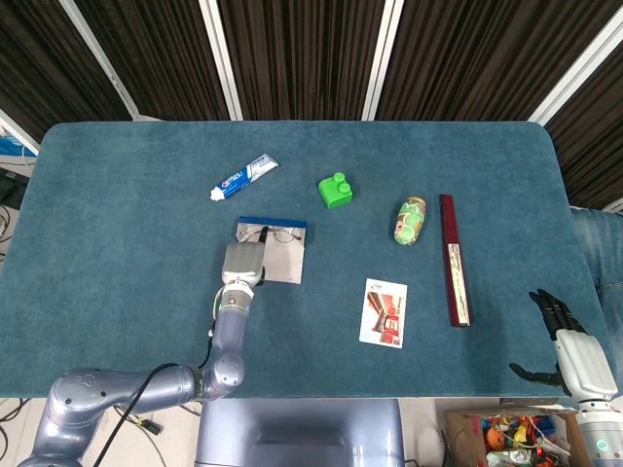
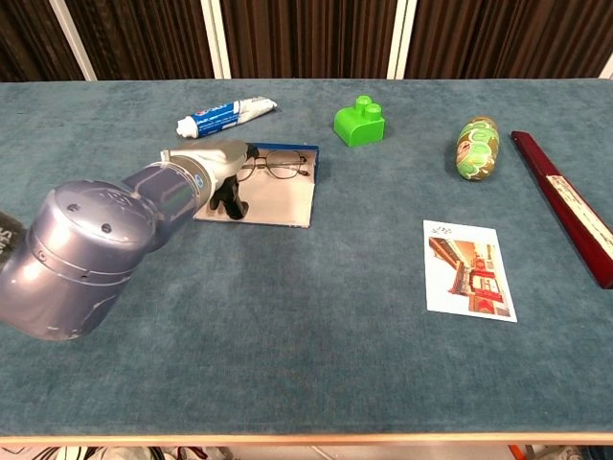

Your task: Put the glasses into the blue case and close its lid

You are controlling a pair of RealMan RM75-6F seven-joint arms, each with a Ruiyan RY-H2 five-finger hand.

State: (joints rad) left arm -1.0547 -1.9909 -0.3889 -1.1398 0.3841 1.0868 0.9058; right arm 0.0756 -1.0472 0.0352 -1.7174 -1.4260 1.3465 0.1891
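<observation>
blue case (image 2: 278, 187) lies open, glasses (image 2: 273, 167) inside by its far edge. left hand (image 2: 227, 182) over its left end, grip unclear. right hand (image 1: 563, 341) spread, idle. lid unclosed.

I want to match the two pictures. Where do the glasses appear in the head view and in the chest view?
Head view: the glasses lie left of centre, along the far edge of the open blue case, just beyond the left hand.
Chest view: the glasses lie upper left of centre, again at the far edge of the case, right of the hand.
Shared landmark: the green block, beyond and to the right of the glasses in both.
</observation>
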